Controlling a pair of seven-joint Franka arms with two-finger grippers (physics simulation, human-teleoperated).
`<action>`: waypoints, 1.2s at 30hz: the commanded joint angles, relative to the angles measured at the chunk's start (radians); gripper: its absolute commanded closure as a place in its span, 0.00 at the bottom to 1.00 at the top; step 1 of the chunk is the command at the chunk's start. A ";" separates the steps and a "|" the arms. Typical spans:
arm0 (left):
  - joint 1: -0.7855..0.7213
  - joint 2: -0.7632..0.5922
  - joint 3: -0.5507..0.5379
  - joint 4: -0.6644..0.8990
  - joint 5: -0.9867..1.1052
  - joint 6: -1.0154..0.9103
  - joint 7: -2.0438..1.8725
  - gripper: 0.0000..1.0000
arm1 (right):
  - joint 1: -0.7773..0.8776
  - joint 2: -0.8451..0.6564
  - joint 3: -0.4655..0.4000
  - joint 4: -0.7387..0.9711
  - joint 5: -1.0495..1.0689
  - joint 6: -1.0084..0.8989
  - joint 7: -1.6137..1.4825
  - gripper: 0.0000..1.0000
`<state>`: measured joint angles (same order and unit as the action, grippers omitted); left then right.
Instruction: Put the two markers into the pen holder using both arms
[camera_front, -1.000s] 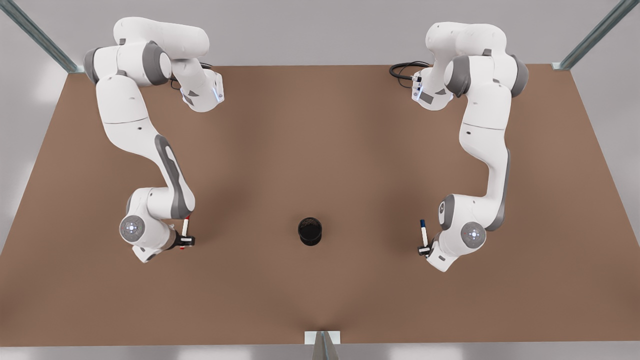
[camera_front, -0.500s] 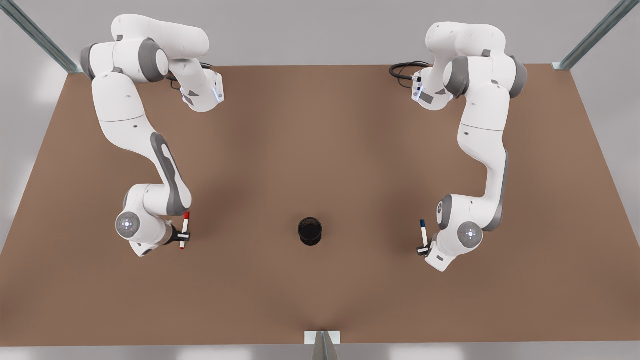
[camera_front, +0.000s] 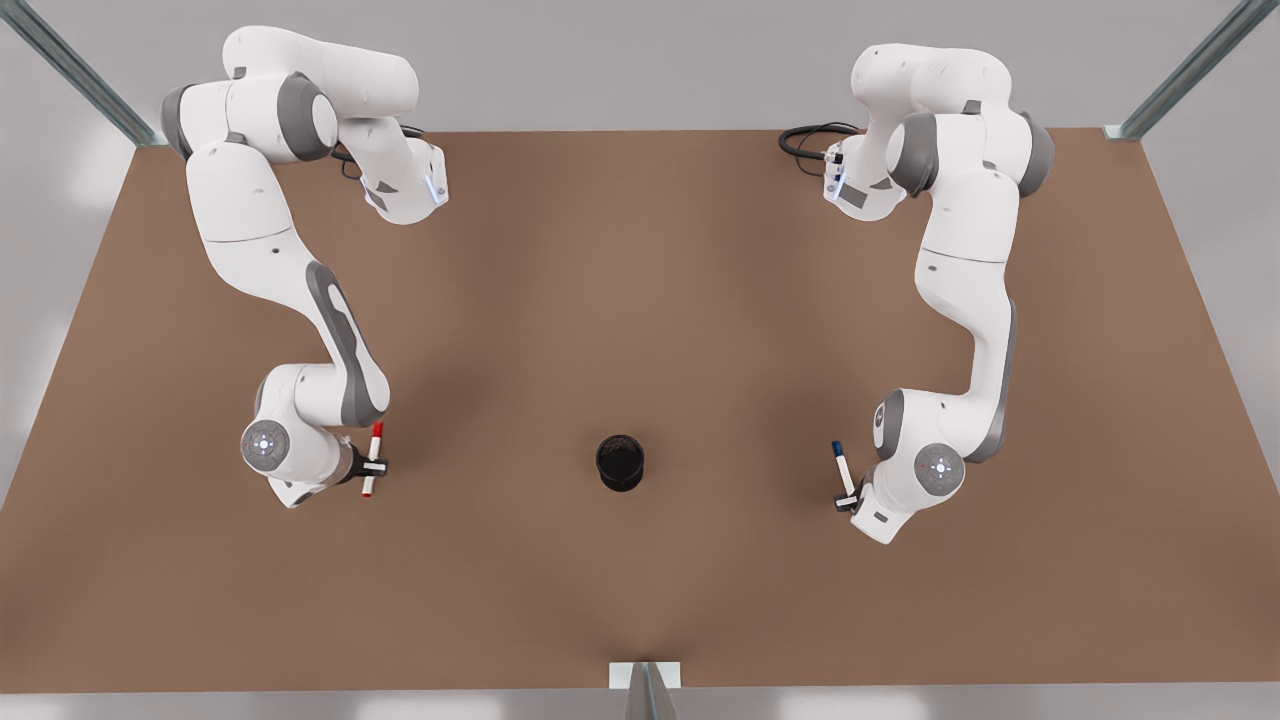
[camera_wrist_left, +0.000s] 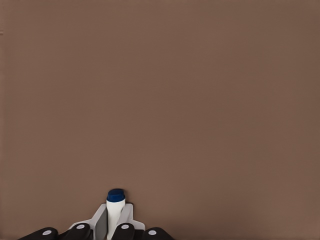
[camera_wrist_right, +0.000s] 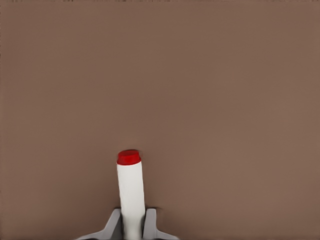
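Between my arms stands the pen holder (camera_front: 620, 462); my left gripper (camera_front: 846, 500) clamps the blue-capped marker (camera_front: 841, 466), my right gripper (camera_front: 372, 467) the red-capped marker (camera_front: 372, 458).

1. The right end effector (camera_front: 370, 469), gripping the red-capped marker (camera_front: 372, 458), has shifted toward 12 o'clock over the desk.
2. The left end effector (camera_front: 848, 498) has tilted its blue-capped marker (camera_front: 842, 467), cap now toward 11 o'clock.

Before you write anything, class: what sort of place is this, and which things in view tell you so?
Likely a simulated robot test bench: a bare brown table with metal frame posts at its corners, and a lone pen holder. The left gripper holds the blue-capped marker, the right gripper the red-capped marker.
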<state>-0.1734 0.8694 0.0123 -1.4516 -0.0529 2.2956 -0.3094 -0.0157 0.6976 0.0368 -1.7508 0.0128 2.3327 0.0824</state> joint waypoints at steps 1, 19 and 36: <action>0.000 -0.001 0.000 0.000 -0.002 0.001 -0.007 0.74 | 0.000 -0.001 0.000 0.001 -0.001 0.002 0.010 0.73; -0.002 -0.276 -0.008 0.007 0.084 -0.274 0.269 0.79 | 0.266 -0.096 0.170 0.221 -0.011 0.152 0.099 0.79; 0.011 -0.336 -0.101 0.152 -0.234 -0.450 1.067 0.79 | 0.500 0.089 0.161 0.194 -0.008 0.869 0.106 0.79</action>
<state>-0.1630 0.5370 -0.0887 -1.3055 -0.2033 1.8895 0.0767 0.4836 0.7893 0.1986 -1.5374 0.0077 3.0006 0.1369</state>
